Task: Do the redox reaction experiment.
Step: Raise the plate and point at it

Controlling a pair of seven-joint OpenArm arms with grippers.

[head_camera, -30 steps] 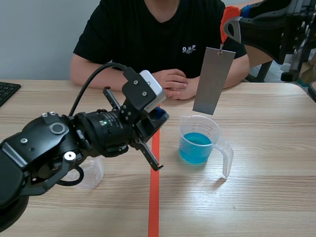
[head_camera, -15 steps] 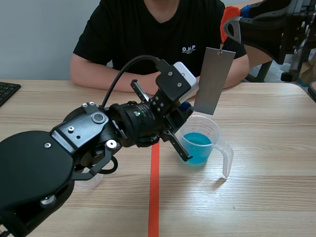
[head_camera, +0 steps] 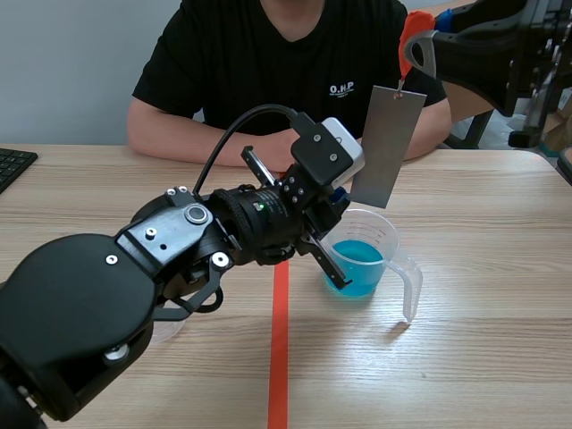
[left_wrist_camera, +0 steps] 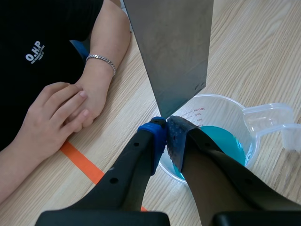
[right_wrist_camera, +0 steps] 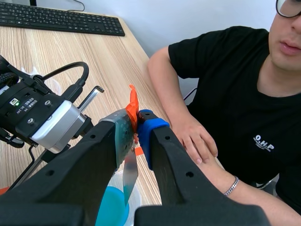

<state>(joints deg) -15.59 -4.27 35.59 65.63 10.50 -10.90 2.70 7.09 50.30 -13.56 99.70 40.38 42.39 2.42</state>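
Scene view puts the task at the dipping step. The metal plate (head_camera: 386, 147) hangs upright from the raised right arm, its lower edge just above the measuring cup (head_camera: 391, 234) and not yet in the blue liquid (head_camera: 359, 266). The cup stands on the table (head_camera: 483, 357), just right of the orange-red tape line.

From the right wrist view, the right gripper (right_wrist_camera: 135, 123) is clamped on an orange-red tab (right_wrist_camera: 132, 104), and the plate dangles below it.

The left gripper (left_wrist_camera: 167, 126) has its pads pressed together on nothing. Its tips sit just under the plate's lower corner and over the cup's near rim (more a pointing pose than a grip, I judge).

The next move is probably for the right arm. It needs a straight, slow descent that brings the plate's lower end into the liquid without catching the rim. The plate hangs freely and may swing. The left gripper sits close to that path, so it should either clear out or steady the cup. A person's folded hands (left_wrist_camera: 61, 113) rest beyond the cup.
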